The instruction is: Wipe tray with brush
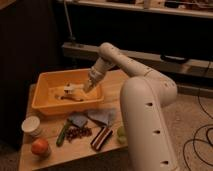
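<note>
The yellow-orange tray [45, 105] sits on the left half of a wooden table. My gripper [85, 89] reaches down into the tray's right part at the end of the white arm. The white brush [71, 91] is held up over the tray's floor, its handle running left from the gripper toward the tray's middle; its head is hard to make out. The gripper looks to be at the brush's right end.
On the table [75, 147] in front of the tray: a white cup [31, 126], a red-orange fruit [40, 147], a green vegetable [63, 133], dark grapes [78, 132], a grey cloth [95, 118], a red-and-black striped block [101, 138], a green cup [121, 132].
</note>
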Robot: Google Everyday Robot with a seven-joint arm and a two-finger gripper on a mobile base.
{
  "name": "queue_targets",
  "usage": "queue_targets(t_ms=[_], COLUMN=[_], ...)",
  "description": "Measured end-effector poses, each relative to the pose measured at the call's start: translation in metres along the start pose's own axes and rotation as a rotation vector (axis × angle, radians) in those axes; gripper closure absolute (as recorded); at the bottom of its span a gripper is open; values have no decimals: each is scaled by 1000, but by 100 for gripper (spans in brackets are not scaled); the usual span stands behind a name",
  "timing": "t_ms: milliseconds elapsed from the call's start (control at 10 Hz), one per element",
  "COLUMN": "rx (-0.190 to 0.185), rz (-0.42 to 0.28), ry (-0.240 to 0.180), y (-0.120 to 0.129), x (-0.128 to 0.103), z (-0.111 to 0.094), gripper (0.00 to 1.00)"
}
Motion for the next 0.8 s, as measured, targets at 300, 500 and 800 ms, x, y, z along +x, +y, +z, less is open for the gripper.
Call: queue_targets(t_ms=[300,500,800], rx=[-56,-64,-8], rz=[-5,8,79], ry=[49,68,43], y=[11,11,-9], x=[49,84,117], z=[-2,-10,-29], gripper=[100,100,100])
